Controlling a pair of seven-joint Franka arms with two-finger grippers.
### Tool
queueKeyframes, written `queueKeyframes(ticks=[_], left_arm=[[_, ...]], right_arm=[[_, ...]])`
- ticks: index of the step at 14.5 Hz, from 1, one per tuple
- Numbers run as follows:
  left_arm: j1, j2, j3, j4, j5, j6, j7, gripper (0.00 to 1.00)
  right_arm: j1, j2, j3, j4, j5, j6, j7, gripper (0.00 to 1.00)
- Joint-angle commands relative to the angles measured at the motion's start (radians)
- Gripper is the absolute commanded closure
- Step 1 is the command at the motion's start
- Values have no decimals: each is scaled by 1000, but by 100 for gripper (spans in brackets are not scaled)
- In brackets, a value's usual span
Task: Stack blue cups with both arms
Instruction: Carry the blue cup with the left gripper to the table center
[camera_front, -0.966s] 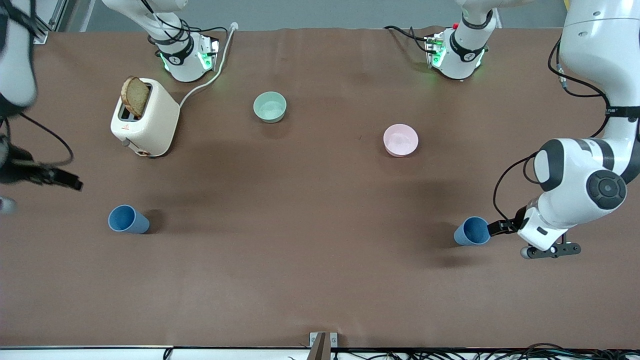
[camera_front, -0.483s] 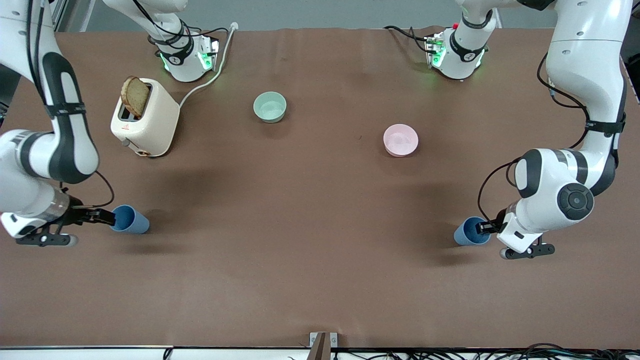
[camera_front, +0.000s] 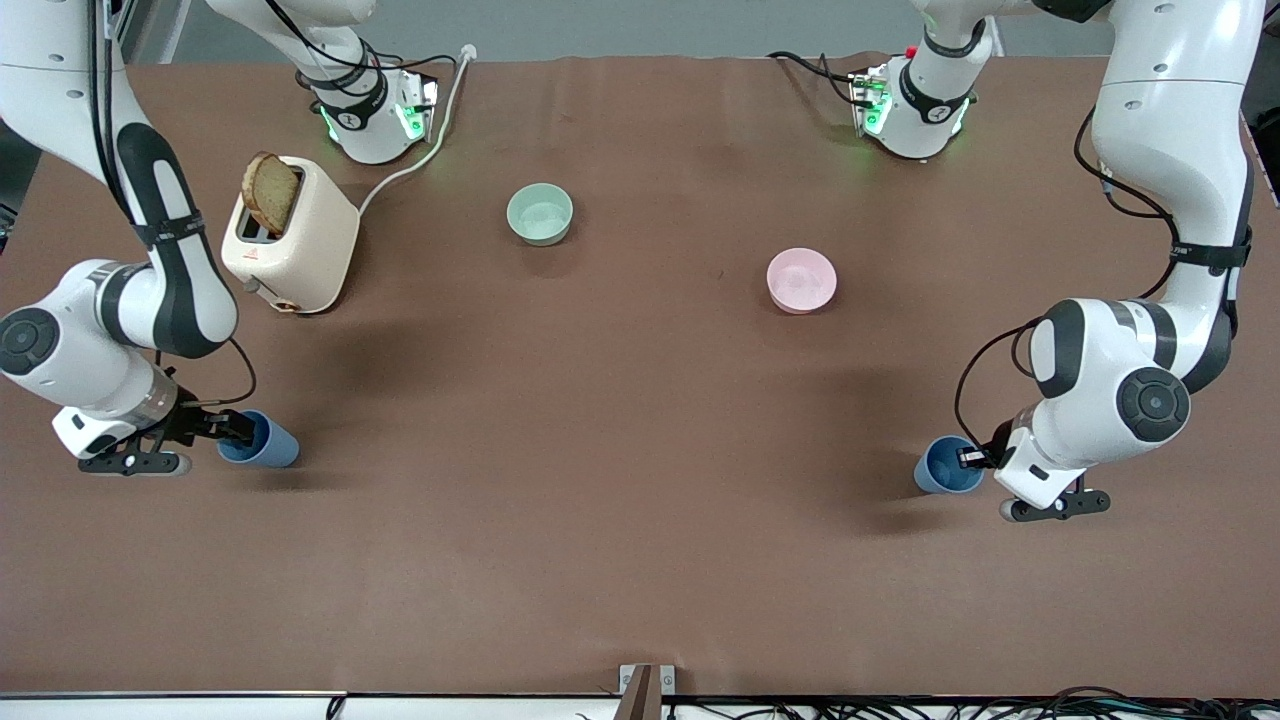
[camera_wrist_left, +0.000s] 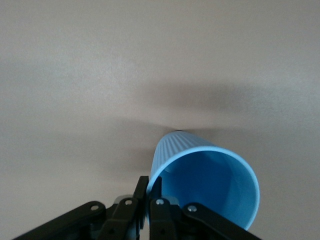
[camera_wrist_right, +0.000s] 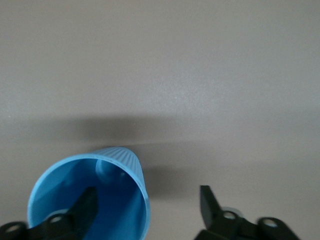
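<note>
Two blue cups stand upright on the brown table. One cup (camera_front: 265, 445) is at the right arm's end; the other cup (camera_front: 942, 468) is at the left arm's end. My left gripper (camera_front: 968, 457) is shut on the rim of its cup (camera_wrist_left: 210, 182); in the left wrist view the gripper (camera_wrist_left: 150, 192) has one finger inside the wall and one outside. My right gripper (camera_front: 238, 428) is open at its cup (camera_wrist_right: 117, 200); in the right wrist view the gripper (camera_wrist_right: 147, 202) straddles the rim, one finger inside, the other well outside.
A cream toaster (camera_front: 295, 250) holding a bread slice stands near the right arm's base, its cord running to the table's edge. A pale green bowl (camera_front: 540, 213) and a pink bowl (camera_front: 801, 280) sit mid-table, farther from the front camera than the cups.
The right arm swung in from the table's end and brought its open gripper over its cup's rim. The left gripper moved onto its cup's rim and shut on it.
</note>
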Motion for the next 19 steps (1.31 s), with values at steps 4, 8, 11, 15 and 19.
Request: queueKeyframes(ticks=[4,8,11,15,19], left_arm=[[-51,-70,-149,64,10,-80,-76,100],[-270,-17,-172,100,25,-71,-397,100],[-388,63,-171,164,66,-56,-592,100],[-488,124,-171,167,105,25,-736,100],[-522,154,-171,167,105,56,-802,85]], right_arm=[[-12,-2,12,-4,77,14,-7,100],[-10,-7,11,11,103,1,-42,100],[-3,-30,12,87,109,-162,-37,100],[68,-74,23,288,135,-472,147,100],[132,-157,159,351,125,-578,465,100]])
